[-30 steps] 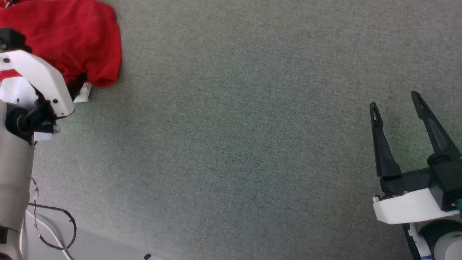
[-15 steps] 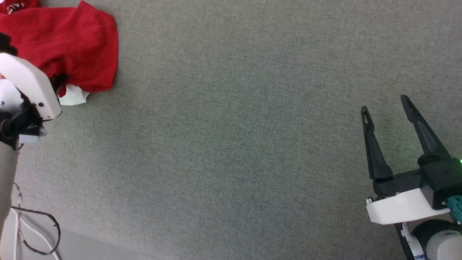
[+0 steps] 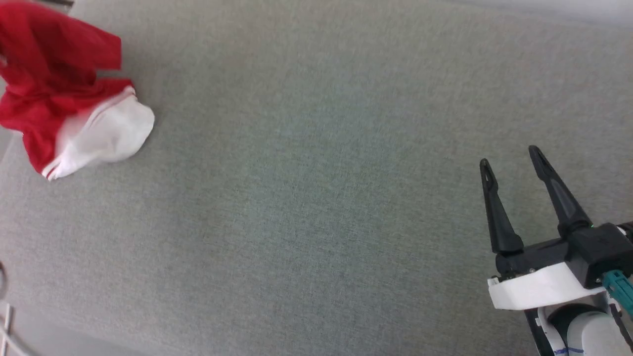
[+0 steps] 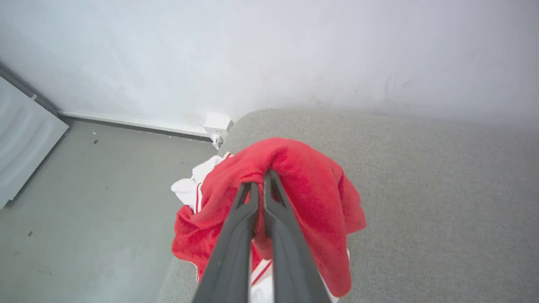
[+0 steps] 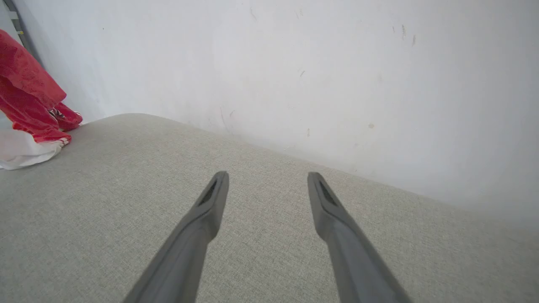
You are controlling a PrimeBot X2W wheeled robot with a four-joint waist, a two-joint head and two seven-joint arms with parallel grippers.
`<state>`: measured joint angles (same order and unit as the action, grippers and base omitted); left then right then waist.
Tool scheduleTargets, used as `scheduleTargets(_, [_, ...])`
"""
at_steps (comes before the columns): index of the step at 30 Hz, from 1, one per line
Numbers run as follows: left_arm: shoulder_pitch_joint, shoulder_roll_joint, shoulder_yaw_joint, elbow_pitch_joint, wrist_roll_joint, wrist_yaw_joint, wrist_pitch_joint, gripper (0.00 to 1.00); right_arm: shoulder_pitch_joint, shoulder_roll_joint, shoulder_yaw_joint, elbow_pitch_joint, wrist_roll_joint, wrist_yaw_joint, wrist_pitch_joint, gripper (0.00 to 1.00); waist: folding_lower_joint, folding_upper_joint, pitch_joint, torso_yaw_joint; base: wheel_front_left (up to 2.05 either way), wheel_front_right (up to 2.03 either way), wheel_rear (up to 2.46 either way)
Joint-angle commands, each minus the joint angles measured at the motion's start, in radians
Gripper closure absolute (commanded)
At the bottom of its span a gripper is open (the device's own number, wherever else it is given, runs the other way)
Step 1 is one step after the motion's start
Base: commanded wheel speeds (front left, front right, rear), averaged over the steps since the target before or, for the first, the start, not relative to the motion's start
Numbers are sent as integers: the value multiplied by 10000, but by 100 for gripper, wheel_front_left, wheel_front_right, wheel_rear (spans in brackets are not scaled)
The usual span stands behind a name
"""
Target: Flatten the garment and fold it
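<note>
The garment (image 3: 59,94) is a bunched red T-shirt with a white, red-striped sleeve, at the far left of the grey fabric surface (image 3: 316,198). In the left wrist view my left gripper (image 4: 263,179) is shut on a red fold of the garment (image 4: 303,189), which drapes down around the fingers at the surface's corner. The garment (image 5: 29,105) hangs at the far left of the right wrist view, its white sleeve resting on the surface. My right gripper (image 3: 509,155) stands open at the lower right, far from the garment, with nothing between its fingers (image 5: 210,202).
A white wall (image 5: 294,63) runs along the far edge of the surface. Beyond the surface's left corner lies grey floor (image 4: 84,202) with a white baseboard and a small white block (image 4: 217,125). A pale panel (image 4: 21,139) stands at the left.
My left gripper has shut on the garment and lifted it, so the white sleeve now hangs out. The head view has shifted and the left arm has left it. The right gripper stays open.
</note>
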<state>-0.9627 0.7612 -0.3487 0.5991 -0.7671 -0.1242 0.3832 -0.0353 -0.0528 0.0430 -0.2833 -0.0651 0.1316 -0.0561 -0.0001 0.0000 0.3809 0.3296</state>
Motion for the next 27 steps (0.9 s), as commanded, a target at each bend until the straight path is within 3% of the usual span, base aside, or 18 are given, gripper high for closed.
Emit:
scheduleTargets(1, [-384,117,-35,-264,177,-62,-102,100,64,21,-19,163,257,-9,-183,0,1,0,-716,-233,0,0,0])
scheduleTargets(6, [-1248,159,-252,-1122,614,-55,-227,100,144,23,-65,623,780,-9,-618,0,1,0,-1257,-381,0,0,0])
scheduleTargets(13, [-2462,-292,-531,-1999,1247,135,-629,100,233,25,-33,1151,1255,-9,-1128,0,1,0,-1886,-847,0,0,0])
scheduleTargets(25, [-3691,-1864,-1031,-2921,1361,415,-840,100,499,25,-199,1503,1579,-9,-1482,0,1,0,-2563,-1886,0,0,0])
scheduleTargets(27, [-3753,-2395,-1248,-3203,1281,480,-819,100,521,25,-276,1522,1627,-9,-1531,0,1,0,-2583,-2109,0,0,0])
